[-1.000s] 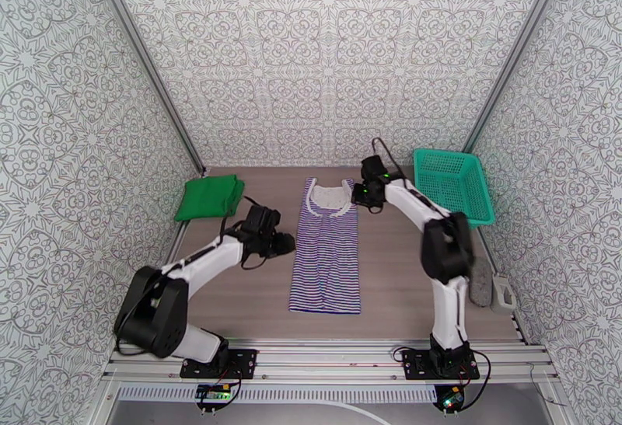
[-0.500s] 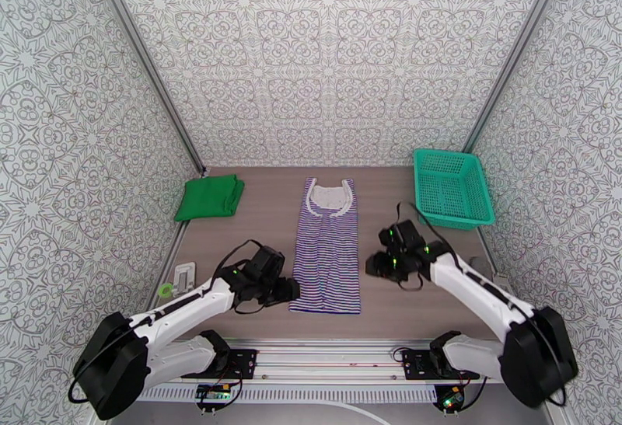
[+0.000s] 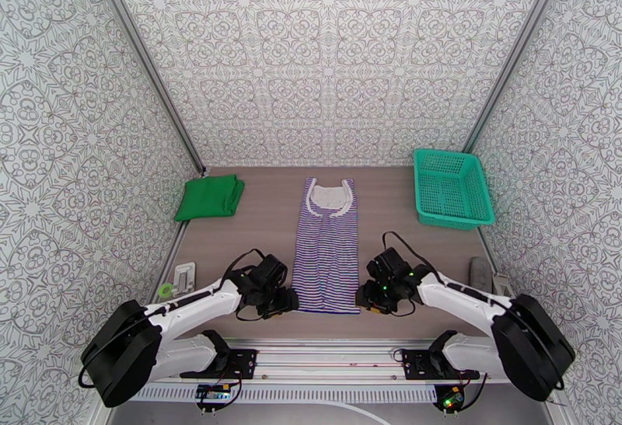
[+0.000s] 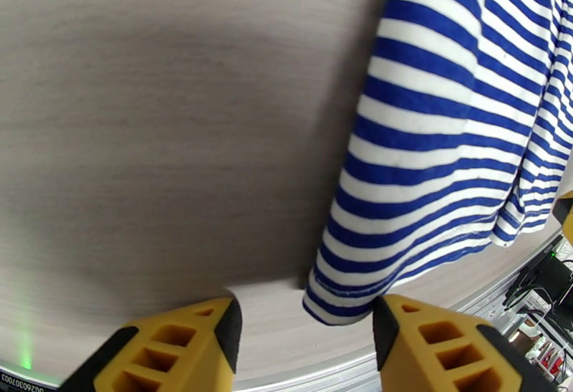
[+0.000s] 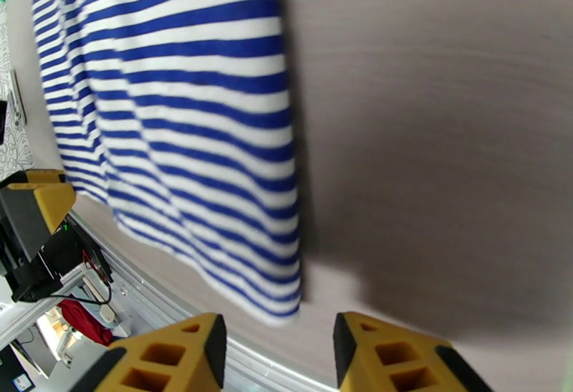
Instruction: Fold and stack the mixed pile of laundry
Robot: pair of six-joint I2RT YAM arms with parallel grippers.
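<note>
The left hand, jaws apart and empty, straddles the near-left hem corner of the striped top, which lies flat on the counter, long axis running away from the arms. The right hand, likewise parted, straddles the near-right corner.

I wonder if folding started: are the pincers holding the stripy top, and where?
Nothing is held: left pincer and right pincer stand open at the bottom corners of the striped top.

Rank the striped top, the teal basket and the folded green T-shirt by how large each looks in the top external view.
Largest to smallest:
1. striped top, laid out flat
2. teal basket
3. green T-shirt, folded small
</note>
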